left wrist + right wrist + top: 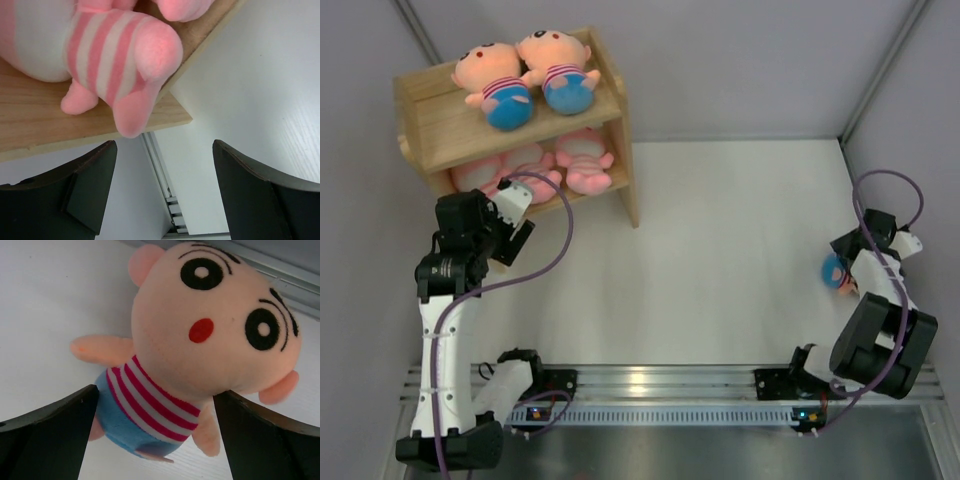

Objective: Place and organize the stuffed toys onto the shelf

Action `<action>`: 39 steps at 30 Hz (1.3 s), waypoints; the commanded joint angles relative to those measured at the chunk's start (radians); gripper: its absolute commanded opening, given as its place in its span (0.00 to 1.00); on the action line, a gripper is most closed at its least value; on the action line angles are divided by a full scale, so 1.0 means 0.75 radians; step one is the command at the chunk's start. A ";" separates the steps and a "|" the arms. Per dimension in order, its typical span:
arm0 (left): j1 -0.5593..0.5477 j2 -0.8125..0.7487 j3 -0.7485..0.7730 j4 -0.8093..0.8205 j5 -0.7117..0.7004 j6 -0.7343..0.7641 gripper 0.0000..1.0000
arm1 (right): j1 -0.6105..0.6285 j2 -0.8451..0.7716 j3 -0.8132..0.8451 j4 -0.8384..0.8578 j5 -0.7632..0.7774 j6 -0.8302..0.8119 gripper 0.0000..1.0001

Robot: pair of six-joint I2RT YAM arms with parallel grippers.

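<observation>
Where the overhead view takes in the whole white table (pixel 720 230), the shelf (pixel 435 125) stands at its far left corner. Two peach dolls (pixel 555 60) lie side by side on the top tier, and pink striped pigs (pixel 586 160) are packed along the lower one, partly hidden by the top board. The left gripper (pixel 512 228) hangs just in front of that lower tier, while the right gripper (pixel 845 275) is down near the table's right edge at a third doll (pixel 832 268). From the left wrist, the fingers (pixel 90 185) stand spread wide with nothing between them, just off the corner of the lower board (pixel 30 120). One pig (pixel 120 55) rests on that board, a pink foot poking past its edge. From the right wrist, the third doll lies face up on the table, its striped shirt and blue pants between the two released fingers (pixel 50 430). The jaws are wide apart and not clamped on it; whether they brush it cannot be told.
</observation>
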 commanded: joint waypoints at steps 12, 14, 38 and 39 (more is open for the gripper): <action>0.003 -0.064 0.085 -0.248 0.334 -0.047 0.82 | 0.047 0.097 -0.071 0.323 -0.462 -0.205 0.20; 0.005 -0.080 0.089 -0.279 0.359 -0.033 0.82 | 0.104 0.066 -0.065 0.316 -0.507 -0.222 0.04; 0.001 -0.221 0.038 -0.481 1.038 0.096 0.96 | 1.846 0.197 0.841 0.183 -0.583 0.046 0.00; 0.001 -0.228 0.018 -0.481 1.038 0.104 0.96 | 1.861 0.213 0.853 0.206 -0.599 0.060 0.00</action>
